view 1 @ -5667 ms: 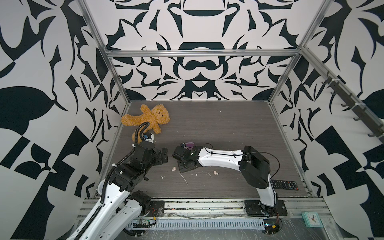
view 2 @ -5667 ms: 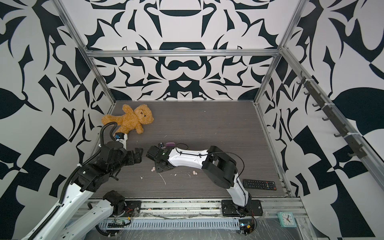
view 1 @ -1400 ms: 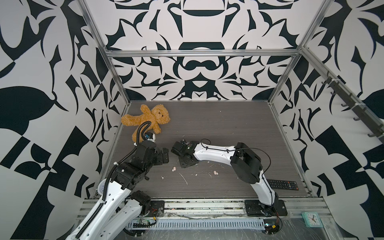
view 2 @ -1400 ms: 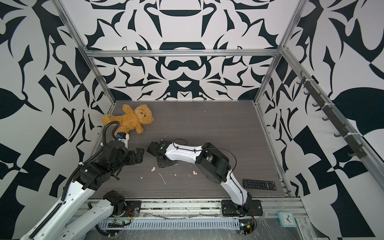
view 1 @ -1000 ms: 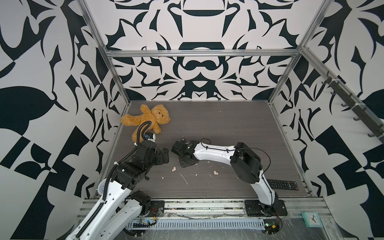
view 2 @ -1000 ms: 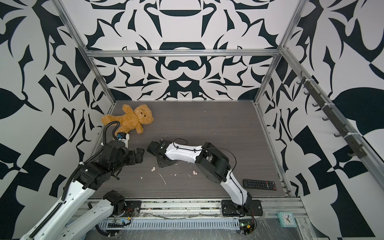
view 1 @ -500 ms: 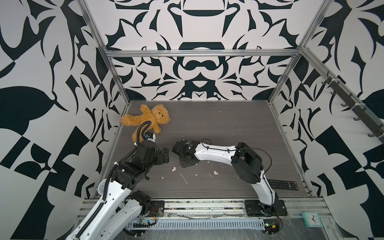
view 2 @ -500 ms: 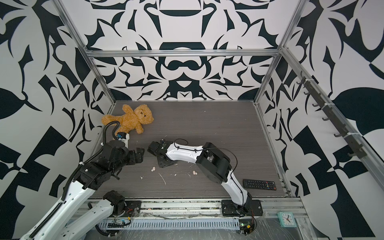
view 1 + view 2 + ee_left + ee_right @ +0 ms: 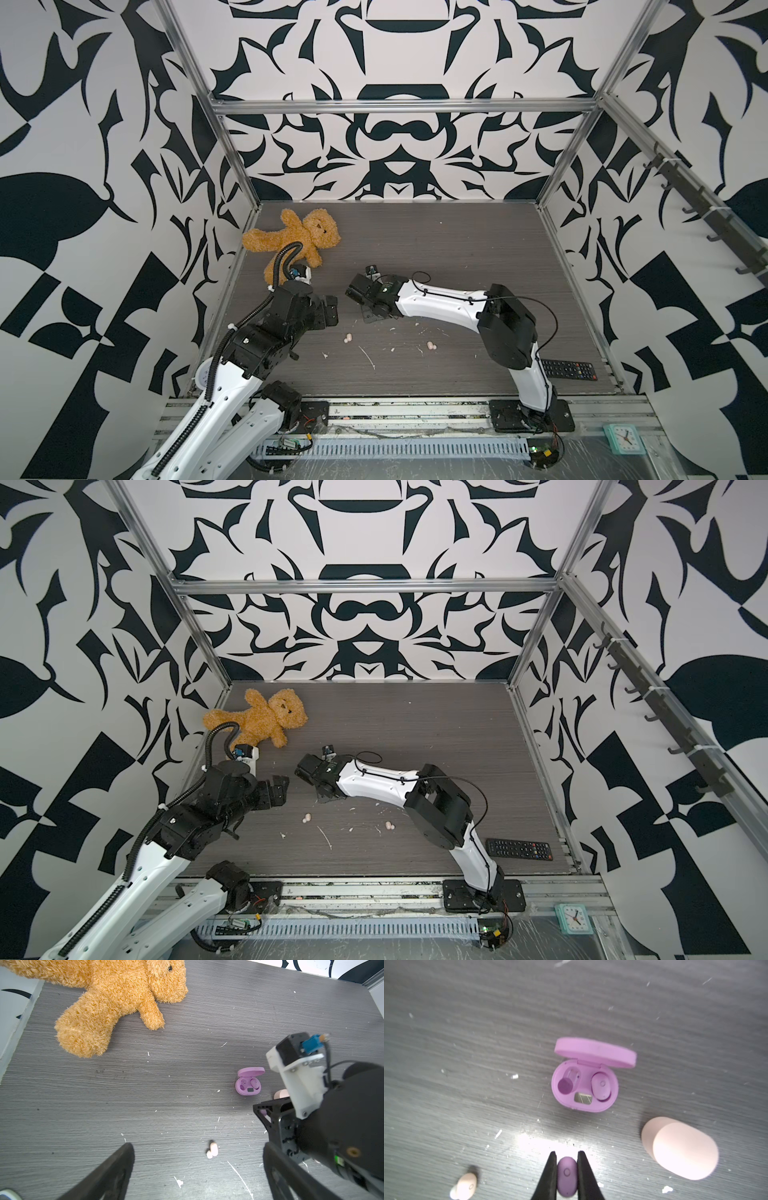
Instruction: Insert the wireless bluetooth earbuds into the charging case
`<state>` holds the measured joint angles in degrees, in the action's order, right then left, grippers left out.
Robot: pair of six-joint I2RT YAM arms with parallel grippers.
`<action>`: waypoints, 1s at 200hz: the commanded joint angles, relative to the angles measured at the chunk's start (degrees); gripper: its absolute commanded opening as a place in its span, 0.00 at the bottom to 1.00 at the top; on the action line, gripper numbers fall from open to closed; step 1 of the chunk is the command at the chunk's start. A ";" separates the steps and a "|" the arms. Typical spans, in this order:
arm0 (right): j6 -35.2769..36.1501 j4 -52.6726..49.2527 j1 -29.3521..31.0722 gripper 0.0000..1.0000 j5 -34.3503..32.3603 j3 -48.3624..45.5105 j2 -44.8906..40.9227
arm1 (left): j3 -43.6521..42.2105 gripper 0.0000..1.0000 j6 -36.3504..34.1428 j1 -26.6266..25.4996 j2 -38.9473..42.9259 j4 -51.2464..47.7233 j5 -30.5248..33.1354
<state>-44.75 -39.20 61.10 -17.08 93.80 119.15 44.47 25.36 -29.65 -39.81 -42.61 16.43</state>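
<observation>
the right gripper (image 9: 567,1153) is pinching a small lilac bean-shaped plastic earbud (image 9: 566,1176) between its two black fingers. the bud's far end and the finger bases run off the edge of that wrist view. just ahead of the tips stands the open lilac oval charging case (image 9: 583,1108), lid up. a second lilac earbud (image 9: 601,1086) sits in one well. the other well gapes empty, and soft focus blurs what lies inside it. beside the case a closed pale peach oval case (image 9: 681,1147) lies on the grey wood-grain worktop (image 9: 467,1043). a pale peach earbud (image 9: 464,1187) near the fingers is blurred and partly cut by the frame.

in both top views the right wrist, reaching to mid-worktop, hides both cases and the held bud. that peach bud shows at about 7 o'clock of the wrist and another pale peach earbud (image 9: 431,345) at about 4 o'clock. both are too small to tell how they lie.

the left gripper (image 9: 198,1145) is spread wide and holds nothing, at 9 o'clock of the right one. in its wrist view the right arm's white camera mount (image 9: 297,1084) covers most of the peach case. a tan plush teddy bear (image 9: 299,241) lies at the worktop's 10 o'clock corner, one leg crossed by the left arm's cable. a black remote control (image 9: 569,369) at 4 o'clock is partly hidden behind the right arm in the top left view only.
</observation>
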 commanded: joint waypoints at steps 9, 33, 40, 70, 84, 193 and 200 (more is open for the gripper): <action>-0.60 2.02 -0.34 0.00 -4.56 2.59 -2.79 | -1.31 0.99 -0.25 -0.10 0.47 0.18 -0.82; -0.77 3.62 -0.80 0.00 -5.83 2.80 -2.67 | -1.39 0.99 -0.40 -0.12 0.51 0.32 -1.31; -0.86 4.46 -1.05 0.00 -5.60 2.75 -2.61 | -1.40 0.99 -0.43 -0.12 0.52 0.27 -1.39; -1.27 5.84 -1.85 0.00 -5.51 3.12 -1.42 | -2.15 0.99 -0.73 -0.14 1.03 1.12 -2.85; -1.57 6.14 -2.20 0.00 -5.17 3.47 -0.65 | -2.43 0.99 -0.84 -0.15 0.92 1.51 -3.90; -6.52 11.06 -3.79 0.00 -4.01 1.01 0.91 | -3.66 0.99 -4.16 -1.03 -0.58 4.19 -15.90; -6.70 11.28 -3.79 0.00 -4.14 0.95 0.91 | -3.69 0.99 -4.18 -1.09 -0.47 4.28 -15.82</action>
<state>-49.47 -29.65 57.45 -20.58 95.11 120.07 41.17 22.04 -30.46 -40.53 -39.03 3.01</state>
